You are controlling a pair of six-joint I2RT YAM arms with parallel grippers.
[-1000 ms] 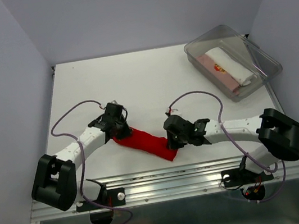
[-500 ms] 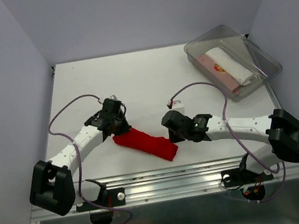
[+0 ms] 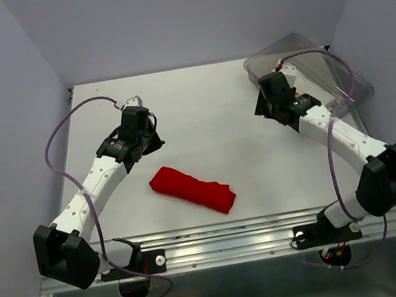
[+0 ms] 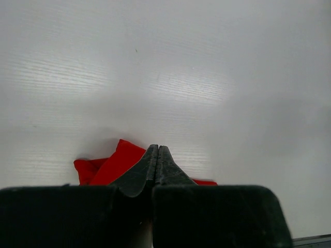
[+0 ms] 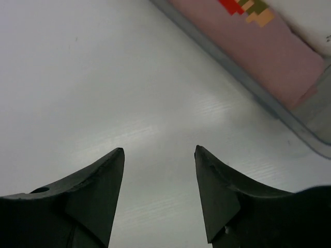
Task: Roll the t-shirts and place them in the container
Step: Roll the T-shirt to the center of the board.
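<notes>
Our left gripper (image 4: 158,151) has its jaws pressed together on nothing, hanging over the table (image 3: 197,96). The red roll (image 3: 192,189) lies just behind its tips, apart from them, toward the near edge. Our right gripper (image 5: 159,152) stands with jaws spread and empty above the table. Just ahead and to the right of its tips runs the bin (image 5: 232,66) wall, with the pink roll (image 5: 258,49) inside, red print on it.
</notes>
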